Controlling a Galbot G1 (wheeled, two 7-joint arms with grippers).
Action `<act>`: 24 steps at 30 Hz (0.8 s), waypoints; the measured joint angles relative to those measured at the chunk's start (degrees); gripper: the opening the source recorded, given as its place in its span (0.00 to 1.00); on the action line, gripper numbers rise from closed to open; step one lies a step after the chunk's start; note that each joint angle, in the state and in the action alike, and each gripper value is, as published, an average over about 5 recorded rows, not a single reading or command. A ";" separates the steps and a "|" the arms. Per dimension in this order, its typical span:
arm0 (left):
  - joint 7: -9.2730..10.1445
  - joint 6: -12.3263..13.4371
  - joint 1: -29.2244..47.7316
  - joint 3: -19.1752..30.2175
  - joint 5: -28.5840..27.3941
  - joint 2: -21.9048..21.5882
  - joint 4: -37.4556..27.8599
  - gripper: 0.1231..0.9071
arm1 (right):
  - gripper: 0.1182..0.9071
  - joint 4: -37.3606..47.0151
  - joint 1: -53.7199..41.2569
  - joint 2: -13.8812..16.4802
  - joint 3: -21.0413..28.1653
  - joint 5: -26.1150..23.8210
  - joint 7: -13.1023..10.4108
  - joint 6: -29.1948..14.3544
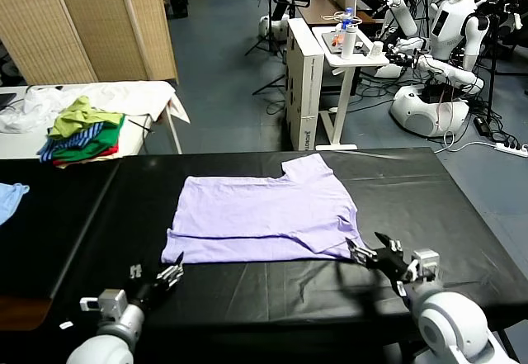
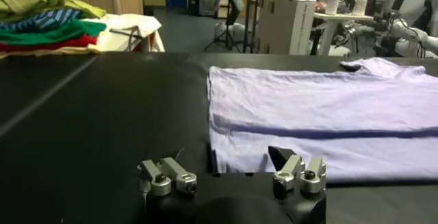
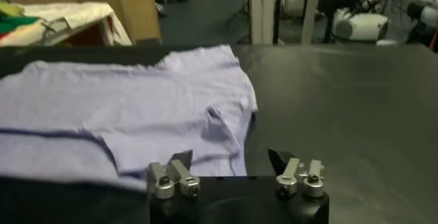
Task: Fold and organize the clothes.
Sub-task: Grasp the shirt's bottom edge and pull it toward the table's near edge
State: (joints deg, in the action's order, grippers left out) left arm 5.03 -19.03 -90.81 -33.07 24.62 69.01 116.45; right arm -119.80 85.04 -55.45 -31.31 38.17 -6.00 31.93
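The clothes, one pale lavender T-shirt [image 1: 264, 215], lie flat on the black table [image 1: 247, 306], with the near part folded over in a long strip. My left gripper [image 1: 167, 278] hovers low at the shirt's near left corner, open and holding nothing. In the left wrist view the shirt [image 2: 321, 116] lies just beyond the left gripper [image 2: 229, 158]. My right gripper [image 1: 368, 247] sits at the near right corner, open, its fingers right at the cloth's edge. The right wrist view shows the shirt's sleeve and hem [image 3: 123, 109] ahead of the right gripper [image 3: 229, 155].
A pile of green, striped and red clothes [image 1: 82, 137] rests on a white-covered table at the back left. A light blue cloth [image 1: 10, 197] lies at the far left edge. A white cart [image 1: 330, 59] and other robots [image 1: 445, 42] stand beyond the table.
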 joint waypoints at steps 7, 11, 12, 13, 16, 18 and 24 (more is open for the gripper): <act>-0.02 0.06 -0.55 -0.22 0.04 -0.01 0.26 0.67 | 0.11 0.68 -0.64 -0.07 1.03 -0.24 0.14 0.02; -0.06 0.10 -0.81 -0.25 0.00 0.02 0.34 0.39 | 0.03 0.23 -0.15 0.13 0.87 0.51 -0.26 0.37; -0.08 0.10 -0.87 -0.25 -0.01 0.04 0.38 0.34 | 0.03 -0.03 0.08 0.27 0.70 0.96 -0.55 0.57; -0.09 0.10 -0.95 -0.25 -0.03 0.05 0.43 0.30 | 0.03 -0.35 0.34 0.46 0.47 1.49 -0.89 0.85; -0.11 0.04 -1.33 -0.26 -0.20 0.06 0.78 0.16 | 0.03 -1.73 1.54 1.25 -0.49 2.96 -1.73 2.01; 0.00 -0.08 -1.74 -0.31 -0.44 -0.03 1.14 0.07 | 0.03 -2.88 2.62 1.80 -1.23 3.78 -2.19 2.99; 0.79 -0.71 -4.67 -1.06 -1.43 -1.23 3.32 0.03 | 0.03 -7.48 7.01 3.64 -3.94 6.78 -3.76 6.84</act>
State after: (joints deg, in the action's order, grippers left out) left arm 5.82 -19.75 -95.48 -34.13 23.19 67.78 119.77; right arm -127.28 92.05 -51.81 -35.25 44.94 -9.76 38.77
